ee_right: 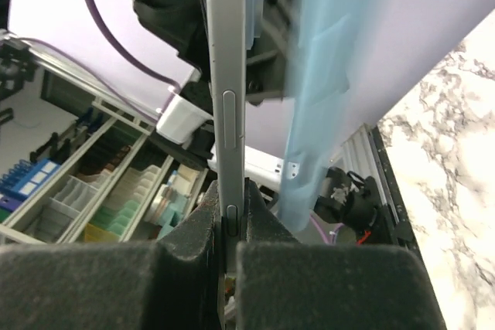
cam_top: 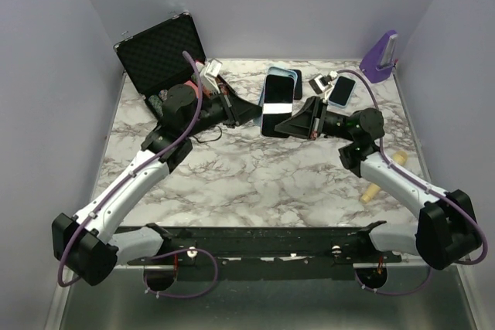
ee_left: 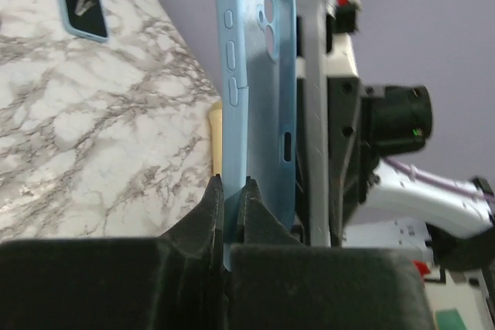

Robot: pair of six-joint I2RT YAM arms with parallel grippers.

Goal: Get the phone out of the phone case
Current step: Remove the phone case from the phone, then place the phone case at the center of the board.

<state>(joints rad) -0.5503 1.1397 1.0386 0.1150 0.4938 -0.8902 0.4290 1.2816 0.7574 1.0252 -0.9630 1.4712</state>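
With the left hand [ee_left: 232, 195] clenched on the phone case [ee_left: 263, 113] and the right hand [ee_right: 234, 200] grasping the phone [ee_right: 228, 52], a straight, untwisted pull apart seemed best.

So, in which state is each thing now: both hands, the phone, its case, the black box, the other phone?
Left hand: shut on the blue case's edge.
Right hand: shut on the phone's edge.
Blue case: held up off the table, empty inside.
Phone: lifted, out of the case, close beside it.
Black box: lid open.
Second phone: lying flat, in its own blue case.
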